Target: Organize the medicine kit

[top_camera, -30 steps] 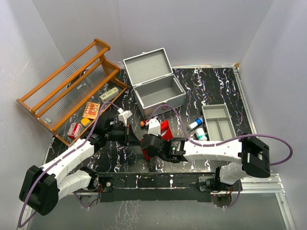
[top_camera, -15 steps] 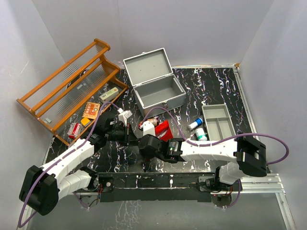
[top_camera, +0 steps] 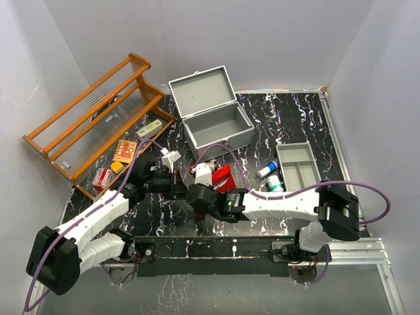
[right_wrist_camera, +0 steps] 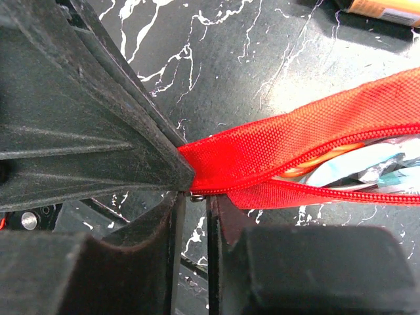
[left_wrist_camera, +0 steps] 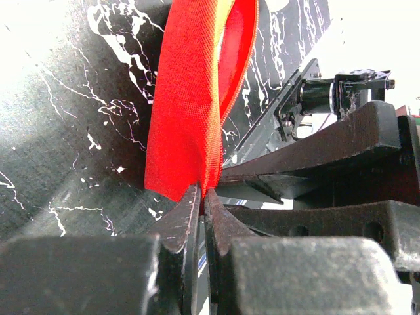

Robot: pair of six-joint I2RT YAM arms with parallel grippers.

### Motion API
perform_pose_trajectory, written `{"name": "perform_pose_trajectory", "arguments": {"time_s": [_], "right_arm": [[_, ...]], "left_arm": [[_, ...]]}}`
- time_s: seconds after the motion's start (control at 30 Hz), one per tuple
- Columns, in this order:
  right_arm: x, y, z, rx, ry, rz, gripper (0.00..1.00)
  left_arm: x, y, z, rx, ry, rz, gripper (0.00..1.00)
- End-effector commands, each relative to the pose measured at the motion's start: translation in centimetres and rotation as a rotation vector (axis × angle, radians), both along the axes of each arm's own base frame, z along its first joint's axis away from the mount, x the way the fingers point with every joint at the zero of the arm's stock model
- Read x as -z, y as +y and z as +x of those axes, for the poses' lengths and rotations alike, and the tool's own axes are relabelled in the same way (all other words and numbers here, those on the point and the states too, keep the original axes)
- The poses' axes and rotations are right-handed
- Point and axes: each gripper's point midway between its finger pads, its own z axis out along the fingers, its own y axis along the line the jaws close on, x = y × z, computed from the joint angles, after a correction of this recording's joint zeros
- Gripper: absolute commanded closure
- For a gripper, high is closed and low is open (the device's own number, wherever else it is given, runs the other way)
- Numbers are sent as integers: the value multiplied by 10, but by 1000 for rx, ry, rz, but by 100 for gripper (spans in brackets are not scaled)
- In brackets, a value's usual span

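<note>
On red pouch [left_wrist_camera: 190, 98], left hand [left_wrist_camera: 202, 197] pinch tight, right hand [right_wrist_camera: 191, 205] closing

A black marbled worktop [top_camera: 282, 125] carries everything. At the far left stands a wooden rack [top_camera: 98, 115], tilted against the wall. Near its right end lies a long white box [top_camera: 149, 128]; nearer are an orange packet [top_camera: 123, 150] and a small red box [top_camera: 102, 177]. In the middle lies a red pouch [top_camera: 223, 178]; its zip is partly open and packets [right_wrist_camera: 354, 167] show inside. At the right sits a shallow grey divided tray [top_camera: 298, 167], and two small bottles [top_camera: 266, 170] lie just beside its left wall.
</note>
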Motion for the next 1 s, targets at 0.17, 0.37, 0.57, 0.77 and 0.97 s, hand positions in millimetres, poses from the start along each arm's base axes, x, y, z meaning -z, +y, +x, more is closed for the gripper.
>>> {"name": "perform_pose_trajectory", "arguments": {"time_s": [0.17, 0.37, 0.57, 0.77, 0.97], "right_arm": [[-23, -13, 14, 72, -65, 23, 97], [-19, -31, 21, 22, -66, 4, 100], [-28, -42, 29, -64, -72, 37, 100], [-24, -58, 43, 8, -80, -1, 100], [-18, -80, 56, 141, -91, -52, 100]], "left_arm": [[-11, -1, 0, 22, -30, -15, 100], [-7, 2, 1, 25, -37, 19, 100], [-8, 2, 2, 38, -36, 26, 100], [-10, 1, 2, 41, -36, 20, 100], [-12, 1, 0, 44, -39, 18, 100]]}}
